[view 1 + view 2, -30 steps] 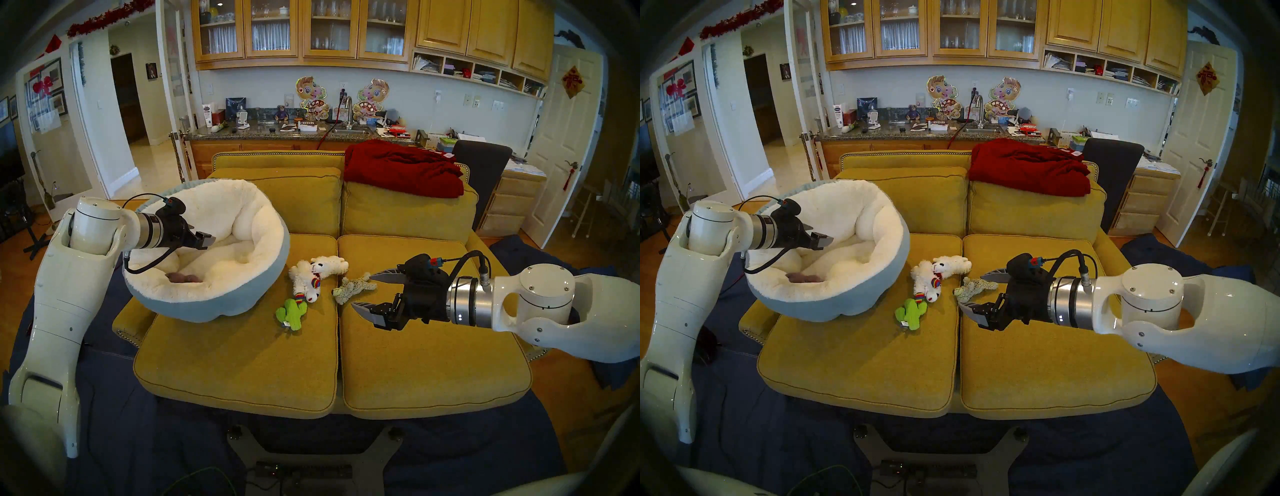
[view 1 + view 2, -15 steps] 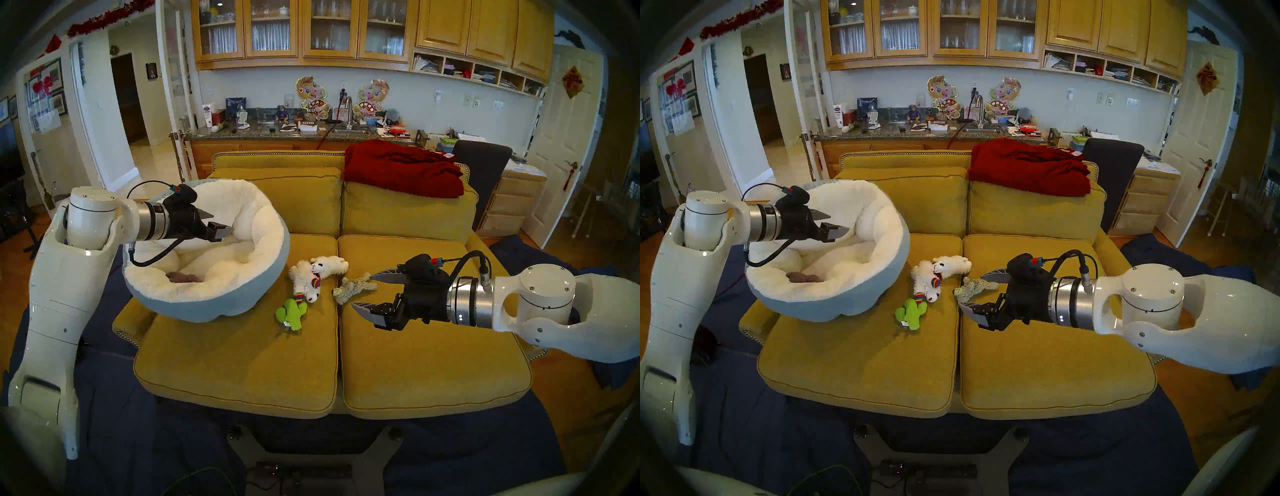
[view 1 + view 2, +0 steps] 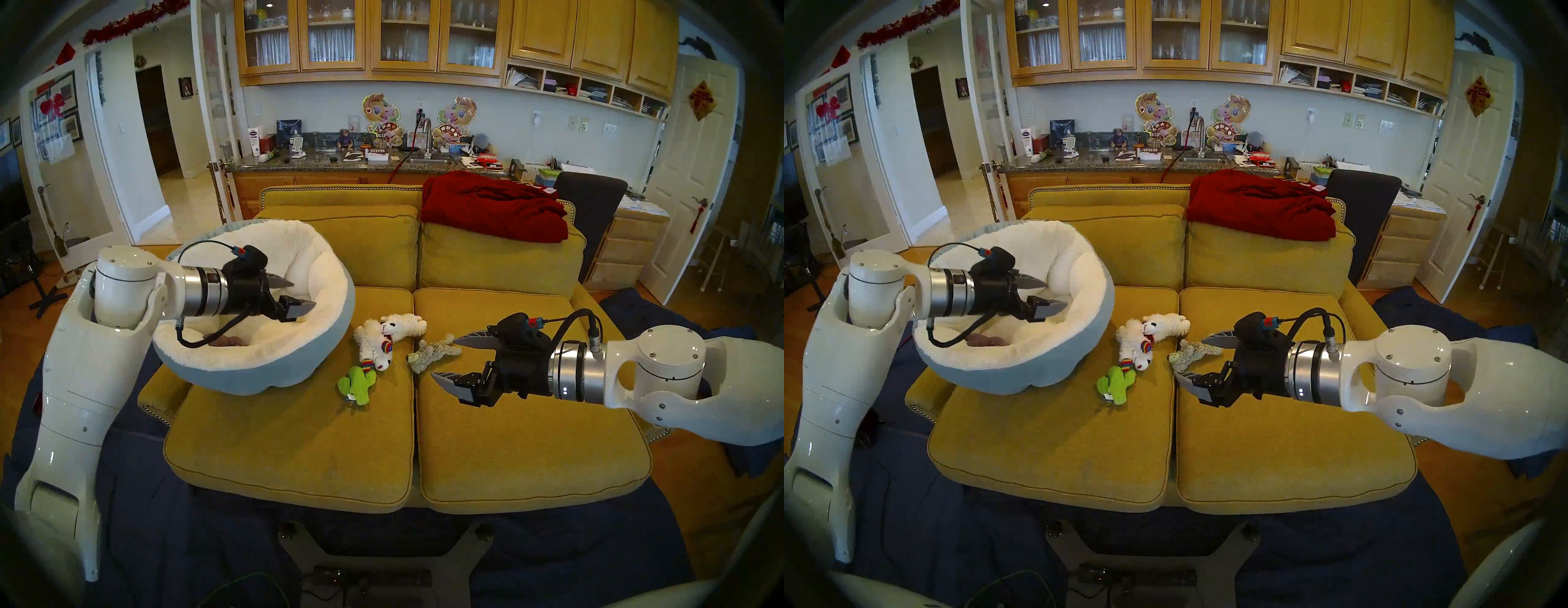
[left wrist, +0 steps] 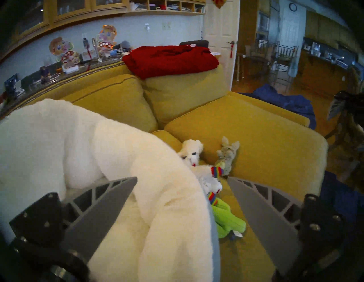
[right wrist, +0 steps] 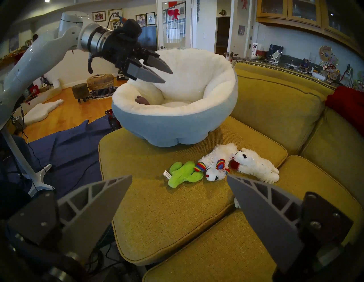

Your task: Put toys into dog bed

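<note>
Sofa (image 3: 297, 446), mustard-yellow fabric with 2 seat cushions, carries everything. Dark red folded blanket (image 3: 492, 208) lies over the right back cushion, well apart from the toys. Navy cloth (image 3: 169, 530) covers the floor in front.

Round dog bed (image 3: 297, 361), fluffy cream lining and light blue-grey shell, sits tilted on the left cushion, overhanging its left edge. 1 purple-grey plush toy (image 3: 225, 340) lies inside near the front rim, partly hidden by the left arm's cable.

4 toys on the seat, right of the bed: green plush cactus (image 3: 357, 384) nearest the front, touching the rainbow-trimmed white lamb (image 3: 375, 346); plain white fluffy lamb (image 3: 403, 326) lies against that one's head; shaggy tan plush (image 3: 432, 352) lies across the seam between cushions.

Left gripper (image 3: 303, 295) hovers over the bed's bowl, fingers spread wide, holding nothing. Bed's high rim stands between it and the lambs.

Right gripper (image 3: 443, 356) hangs beside the tan plush, fingers wide apart, empty; upper finger close to the plush, contact unclear.
</note>
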Robot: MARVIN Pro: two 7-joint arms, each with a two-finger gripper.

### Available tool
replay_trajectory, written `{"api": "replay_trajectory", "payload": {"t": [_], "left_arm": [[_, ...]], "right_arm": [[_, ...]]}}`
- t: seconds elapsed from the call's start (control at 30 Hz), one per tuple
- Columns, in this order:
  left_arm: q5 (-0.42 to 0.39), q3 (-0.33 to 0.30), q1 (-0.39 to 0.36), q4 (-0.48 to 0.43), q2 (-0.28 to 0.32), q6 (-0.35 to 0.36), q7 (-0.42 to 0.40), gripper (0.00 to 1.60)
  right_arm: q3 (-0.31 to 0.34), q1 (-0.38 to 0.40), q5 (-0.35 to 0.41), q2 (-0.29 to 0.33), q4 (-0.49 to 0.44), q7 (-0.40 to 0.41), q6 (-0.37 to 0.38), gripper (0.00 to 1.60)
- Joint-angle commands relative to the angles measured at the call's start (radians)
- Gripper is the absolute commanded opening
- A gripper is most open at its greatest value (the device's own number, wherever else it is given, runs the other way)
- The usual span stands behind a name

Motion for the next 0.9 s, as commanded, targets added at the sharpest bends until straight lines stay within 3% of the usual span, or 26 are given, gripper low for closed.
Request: {"api": "replay_trajectory", "payload": {"t": [0.0,0.33,0.87], "left_arm": [[-0.012,-0.014,-0.002,-0.031,-0.008,-0.056,-0.013,1.6],[-0.015,-0.04,0.016,-0.032,-0.015,-0.111,-0.025,1.6],[-0.011,-0.052,0.024,-0.03,-0.024,-0.137,-0.034,1.6]], "right_arm": [[-0.013,0.068,0.0,-0.002,-0.005,0.002,-0.024,1.6],[-0.06,0.112,0.001,-0.002,-0.007,0.002,-0.029,1.6],[-0.142,0.199,0.009,-0.002,0.007,0.019,-0.02,1.6]]}}
